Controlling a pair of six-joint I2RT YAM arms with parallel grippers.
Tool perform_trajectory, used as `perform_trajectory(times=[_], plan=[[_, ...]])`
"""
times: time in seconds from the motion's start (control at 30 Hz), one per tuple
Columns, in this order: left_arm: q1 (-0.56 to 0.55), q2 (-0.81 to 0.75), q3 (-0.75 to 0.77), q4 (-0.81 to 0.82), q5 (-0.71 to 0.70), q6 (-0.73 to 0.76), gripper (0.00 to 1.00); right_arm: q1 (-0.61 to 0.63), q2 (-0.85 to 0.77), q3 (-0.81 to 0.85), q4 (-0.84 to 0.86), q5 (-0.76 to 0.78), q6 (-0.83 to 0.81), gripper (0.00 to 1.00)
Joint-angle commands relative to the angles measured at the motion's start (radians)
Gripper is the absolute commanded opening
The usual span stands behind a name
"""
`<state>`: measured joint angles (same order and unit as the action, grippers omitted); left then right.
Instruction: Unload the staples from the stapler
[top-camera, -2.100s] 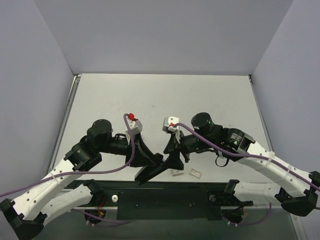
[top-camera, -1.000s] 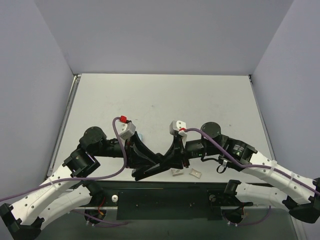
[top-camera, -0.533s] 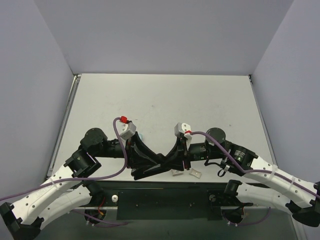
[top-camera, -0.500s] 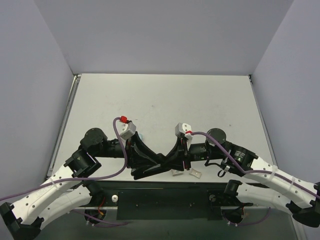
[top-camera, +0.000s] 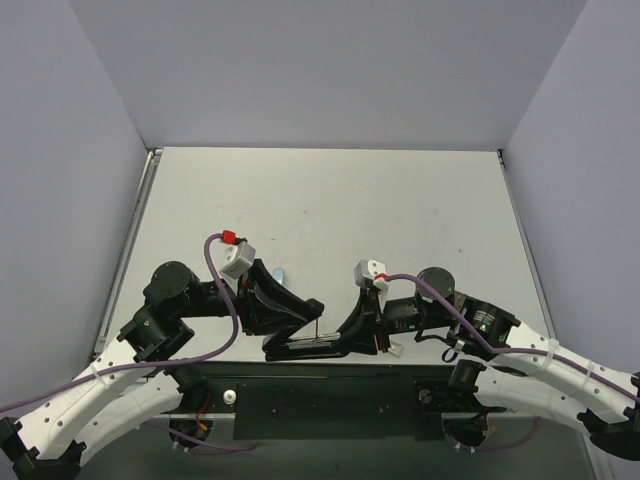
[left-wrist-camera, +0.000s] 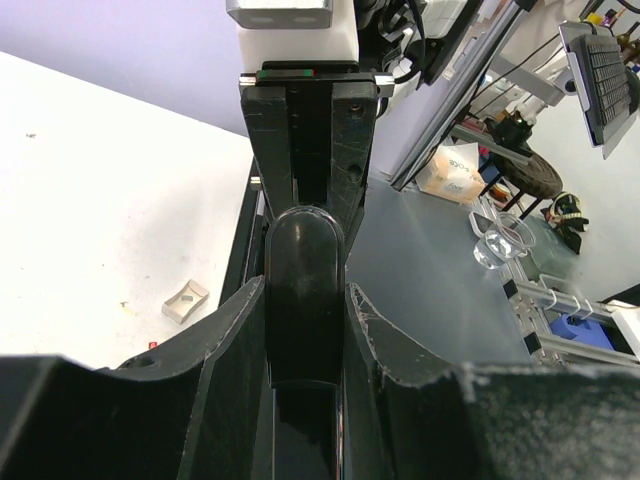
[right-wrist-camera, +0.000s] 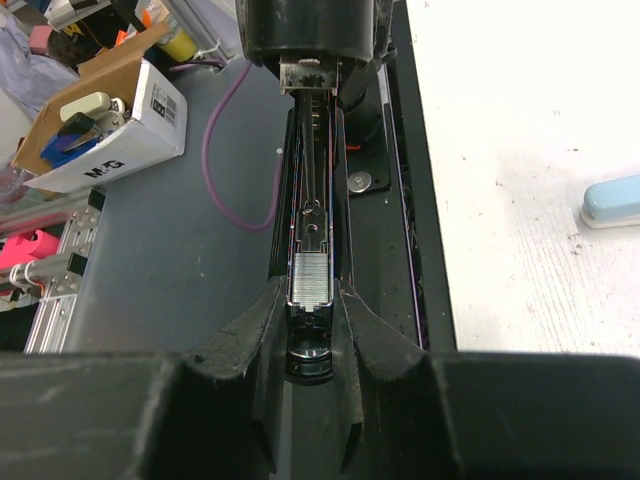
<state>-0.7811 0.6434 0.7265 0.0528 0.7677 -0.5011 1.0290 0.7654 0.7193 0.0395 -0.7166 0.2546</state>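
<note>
**Change since the earlier view:** both wrists have turned a little near the front edge of the desk (top-camera: 330, 200). The left wrist is swung out to the left. The stapler (top-camera: 298, 346) is levelled out so that it is now held well above the desk along that edge, no longer tilted up between the wrists.

**Item, stapler:** black, opened out, at the middle of the near edge. Its long axis runs left to right, parallel to that edge.

**Left fingers (top-camera: 300, 310):** clamped on the stapler's rounded black cap, one pad on each flank. They approach from the left.

**Right fingers (top-camera: 345, 335):** clamped on the sides of the open magazine rail, approaching from the right. The two sets of fingers face each other along the stapler's axis.

**Staples (right-wrist-camera: 308, 277):** a short silver strip lying exposed in the rail channel, face up. It sits at the right arm's end, just inside the right fingertips. The rest of the channel toward the left arm looks bare.

**Other items:** a small white piece (left-wrist-camera: 185, 300) lies on the desk near the stapler. A pale blue object (top-camera: 281, 272) lies just beyond the left wrist.

**Assessment:** the staples are not yet out. The right arm is nearer to the strip, but both arms are occupied holding the stapler. Tipping the rail or sliding the strip along the channel is likely the way out.
</note>
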Motion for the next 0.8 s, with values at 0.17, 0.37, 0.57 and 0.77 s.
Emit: perform_trajectory(times=[0.17, 0.37, 0.57, 0.77], plan=[[0.008, -0.051, 0.040, 0.156, -0.097, -0.010, 0.00, 0.019, -0.025, -0.072, 0.031, -0.006, 0.072, 0.00], [0.008, -0.031, 0.033, 0.163, -0.087, -0.016, 0.00, 0.019, -0.020, -0.017, -0.036, 0.052, 0.049, 0.01], [0.008, -0.027, 0.027, 0.130, -0.111, 0.007, 0.00, 0.019, -0.037, 0.040, -0.131, 0.136, 0.017, 0.29], [0.008, -0.018, 0.024, 0.114, -0.120, 0.019, 0.00, 0.019, -0.061, 0.103, -0.203, 0.219, -0.018, 0.48]])
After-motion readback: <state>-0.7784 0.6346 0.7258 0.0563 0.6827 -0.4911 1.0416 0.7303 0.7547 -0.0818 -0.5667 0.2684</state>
